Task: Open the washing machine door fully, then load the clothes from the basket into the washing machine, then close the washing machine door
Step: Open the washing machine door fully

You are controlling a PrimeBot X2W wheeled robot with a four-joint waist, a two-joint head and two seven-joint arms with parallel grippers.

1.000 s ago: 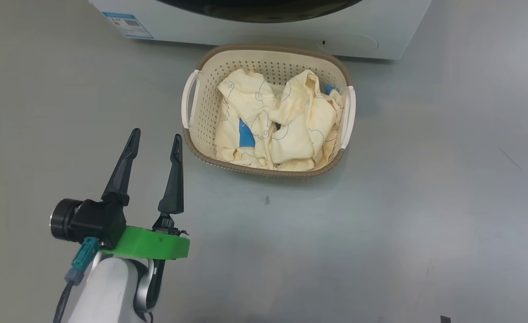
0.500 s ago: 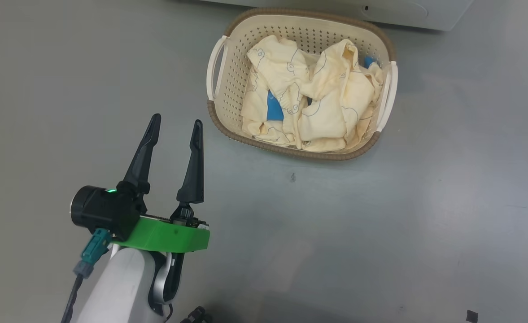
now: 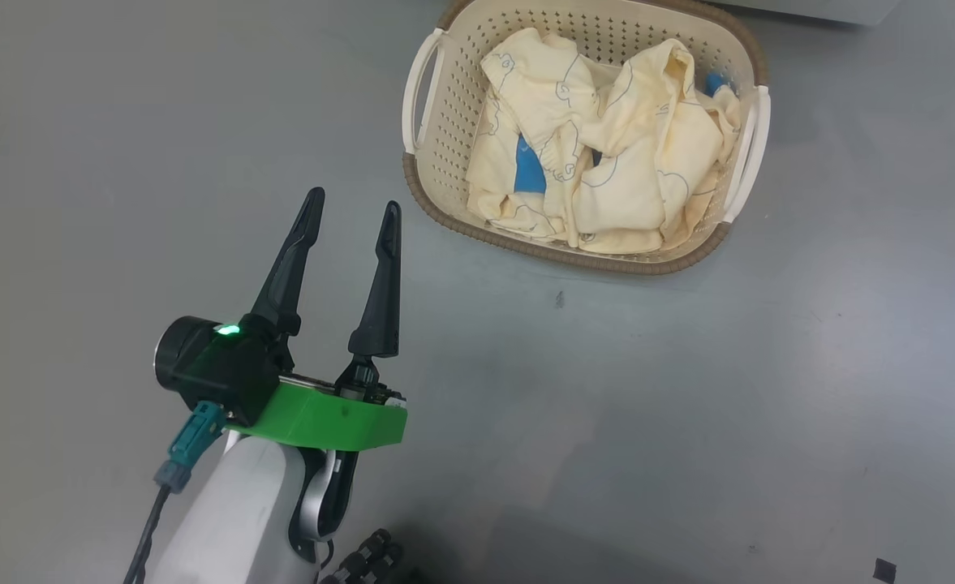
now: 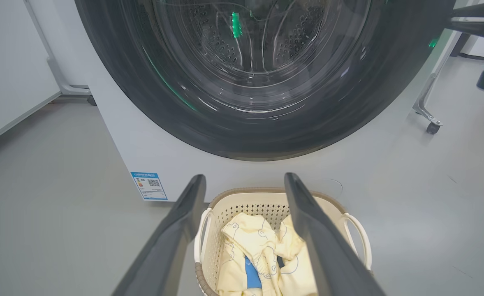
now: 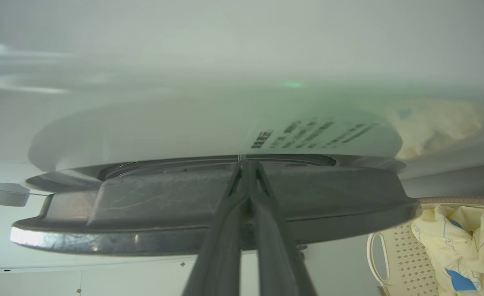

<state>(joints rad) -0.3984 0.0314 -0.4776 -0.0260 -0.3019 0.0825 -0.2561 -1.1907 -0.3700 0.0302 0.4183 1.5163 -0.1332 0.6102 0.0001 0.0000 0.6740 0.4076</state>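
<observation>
You are looking down from the head camera on a grey floor [image 3: 688,422] where the basket [image 3: 558,253] stands: a cream perforated tub with a brown rim and white side handles. The clothes [image 3: 615,170] lie heaped inside the basket, pale yellow with thin blue line prints. A small blue cloth [image 3: 530,166] shows among them in the basket's left half.

Your left gripper [image 3: 353,203] hangs over the floor off the basket's near left corner, close to it but not touching. Its two dark fingers are spread wide and hold nothing.

From that wrist you look between the spread fingers, over the basket, to the washing machine [image 4: 151,152]. Its white front stands just behind the basket's far rim. The washing machine door [image 4: 258,135] sits above and behind the basket, its glossy black rim and clear glass bowl facing you. Through the glass you can make out the perforated drum [image 4: 299,37]. You cannot tell from here whether the door is latched or slightly ajar. A blue label [image 4: 149,186] sits on the machine's lower corner, behind and to the left of the basket.

Your right gripper [image 5: 244,162] is above and to the left of the basket as its own wrist camera sees it. Its fingers are pressed together and hold nothing, with their tips at the edge of the door's dark rim. Whether the tips touch the rim is unclear.
</observation>
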